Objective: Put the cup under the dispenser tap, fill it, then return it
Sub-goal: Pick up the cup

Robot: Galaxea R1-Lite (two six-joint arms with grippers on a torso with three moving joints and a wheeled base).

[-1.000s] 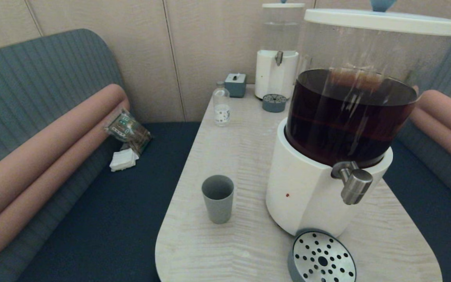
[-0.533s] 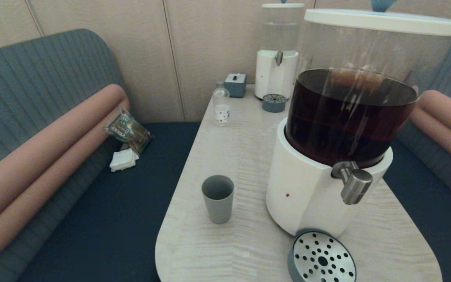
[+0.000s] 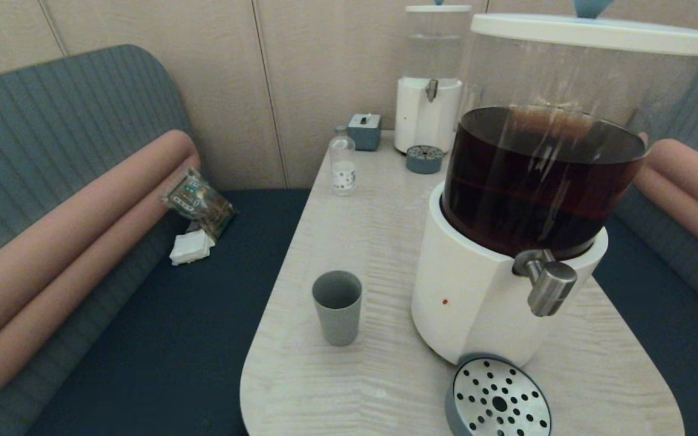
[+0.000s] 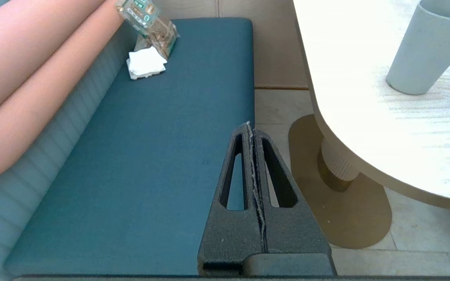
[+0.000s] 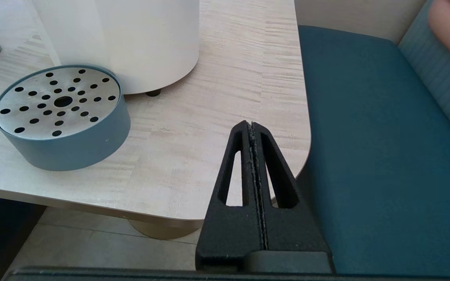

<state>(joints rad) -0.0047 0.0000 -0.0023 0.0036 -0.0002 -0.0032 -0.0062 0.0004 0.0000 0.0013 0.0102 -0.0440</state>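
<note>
A: Step? Cup (image 3: 337,307) sits upright at lower centre of the head view, on the table (image 3: 379,230), well apart from the dispenser tap (image 3: 546,283) at lower right. Nothing grasped.

B: Left gripper (image 4: 251,128) and right gripper (image 5: 250,127) both have fingers pressed together, empty, off the table edge.

A: Next: presumably left opens wide, reaches the cup, carries it onto the drip tray (image 3: 499,398) under the tap.

B: Labels? Bottle (image 3: 343,161) label unreadable.

The pale wood-grain surface (image 3: 379,242) carries the grey cup (image 3: 337,307) at 7 o'clock, the big dispenser (image 3: 506,290) at 4, its drip tray (image 3: 498,399) at 5, and bottle (image 3: 343,162), small box (image 3: 365,131) and smaller dispenser (image 3: 428,115) toward 12.
</note>
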